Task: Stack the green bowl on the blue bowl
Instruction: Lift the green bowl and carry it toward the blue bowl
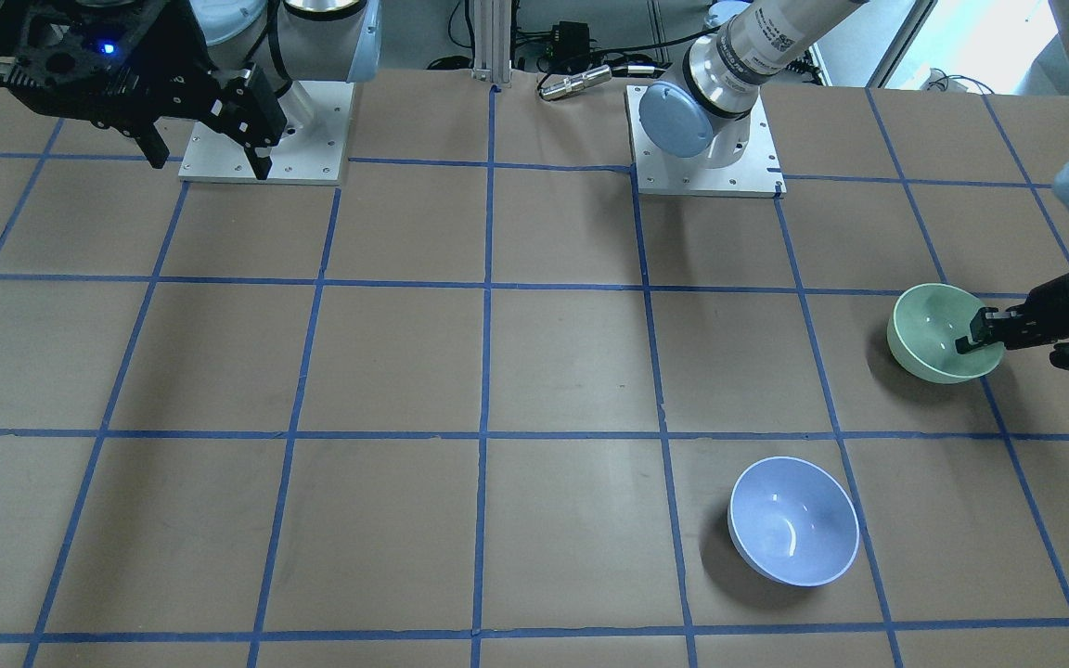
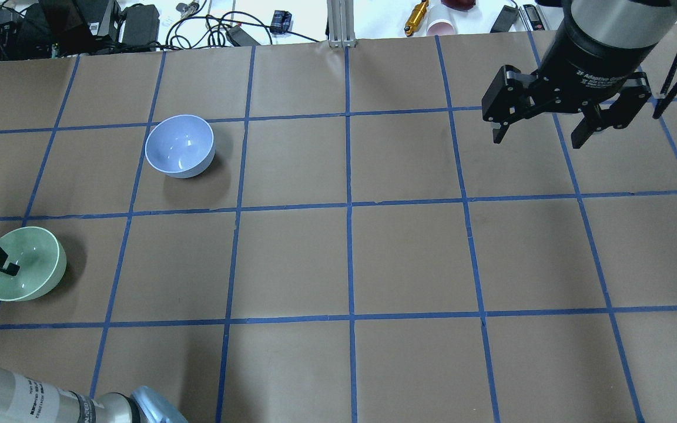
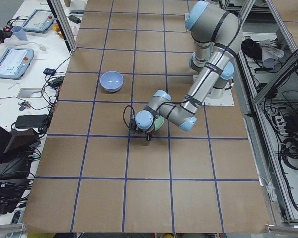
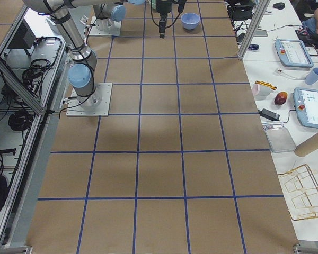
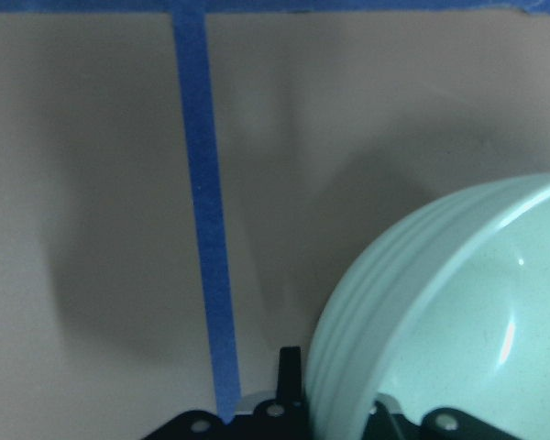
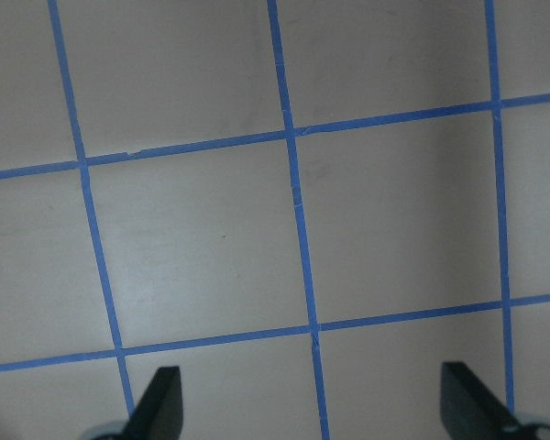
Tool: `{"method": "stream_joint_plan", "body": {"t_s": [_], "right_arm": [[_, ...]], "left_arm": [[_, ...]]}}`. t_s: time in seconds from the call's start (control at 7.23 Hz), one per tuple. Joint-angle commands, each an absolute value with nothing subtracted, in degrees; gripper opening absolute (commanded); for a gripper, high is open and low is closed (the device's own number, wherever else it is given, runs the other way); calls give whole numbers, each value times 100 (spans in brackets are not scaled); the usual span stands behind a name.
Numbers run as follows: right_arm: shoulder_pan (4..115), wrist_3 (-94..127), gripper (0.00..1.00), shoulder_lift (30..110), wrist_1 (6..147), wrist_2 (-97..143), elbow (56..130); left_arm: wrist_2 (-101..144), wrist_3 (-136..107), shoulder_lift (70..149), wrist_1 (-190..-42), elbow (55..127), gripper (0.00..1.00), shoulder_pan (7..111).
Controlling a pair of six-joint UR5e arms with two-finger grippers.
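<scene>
Green bowl [image 1: 933,339] near blue bowl [image 1: 794,533], rim pinched by left gripper [image 1: 982,341]; right gripper [image 2: 536,141] spread wide, well apart from blue bowl.

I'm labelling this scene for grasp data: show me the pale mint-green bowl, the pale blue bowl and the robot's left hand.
pale mint-green glossy round bowl [image 1: 929,327]: front-facing view, inner wall.
pale periwinkle-blue glossy round bowl [image 1: 794,533]: front-facing view, inside bottom.
left hand [image 1: 982,341]: front-facing view, between its fingertips at the green bowl's rim.
</scene>
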State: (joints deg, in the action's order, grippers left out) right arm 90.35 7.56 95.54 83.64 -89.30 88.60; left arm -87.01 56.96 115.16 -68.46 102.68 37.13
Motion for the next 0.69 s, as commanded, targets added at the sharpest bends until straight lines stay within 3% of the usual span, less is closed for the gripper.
{"method": "stream_joint_plan", "body": {"t_s": [0.0, 0.55], "right_arm": [[9035, 756, 100, 9554, 8367, -8930, 8859], [9035, 756, 100, 9554, 8367, -8930, 8859]], "left_arm": [[-8675, 5669, 11435, -7031, 10239, 0, 3735], [-8553, 5669, 11242, -7189, 10222, 0, 3849]]}}
